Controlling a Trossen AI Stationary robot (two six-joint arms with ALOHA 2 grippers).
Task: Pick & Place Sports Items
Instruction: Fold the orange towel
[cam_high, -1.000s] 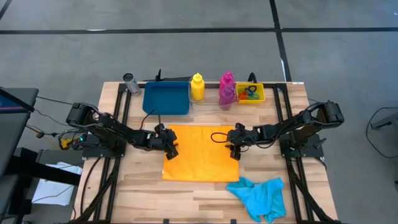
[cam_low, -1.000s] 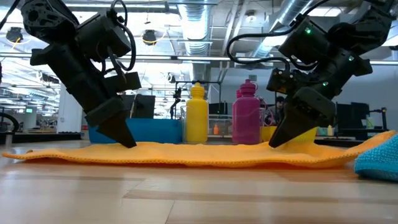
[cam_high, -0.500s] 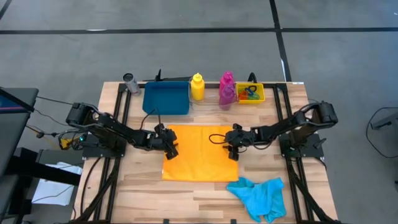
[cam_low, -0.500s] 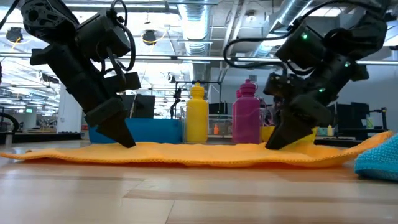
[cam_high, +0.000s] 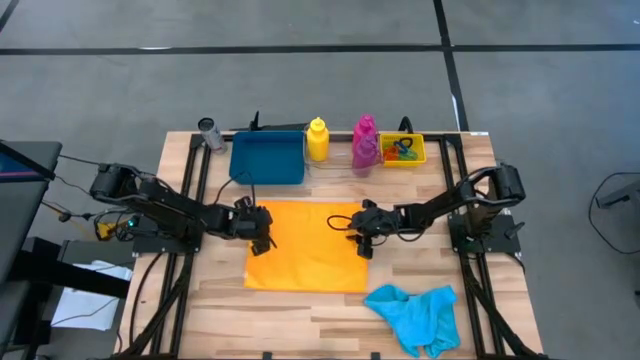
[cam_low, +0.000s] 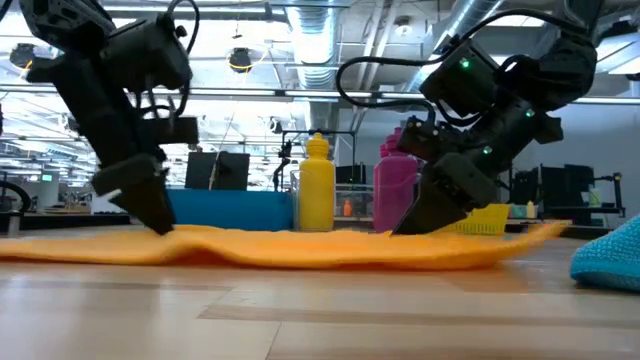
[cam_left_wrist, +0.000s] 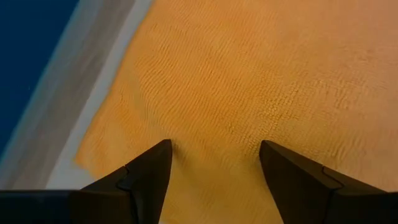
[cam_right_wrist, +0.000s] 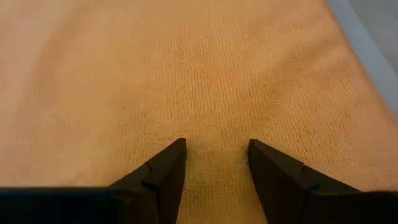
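Spreading flat, the orange cloth (cam_high: 305, 246) is pinned to the table (cam_high: 300, 305) by both parted pincers, left pincer (cam_high: 262, 238); right pincer (cam_high: 361, 237), apparently for flattening

Flat cloth (cam_high: 305, 245) at table (cam_high: 225, 310) centre; left gripper (cam_high: 262, 232) on its left edge, right gripper (cam_high: 362, 237) on its right edge. Crumpled cloth (cam_high: 415, 312) near the front right corner. Along the back edge, left to right: tray (cam_high: 267, 158), bottle (cam_high: 317, 140), second bottle (cam_high: 365, 143), bin (cam_high: 402, 149) with rings (cam_high: 403, 150) in it.
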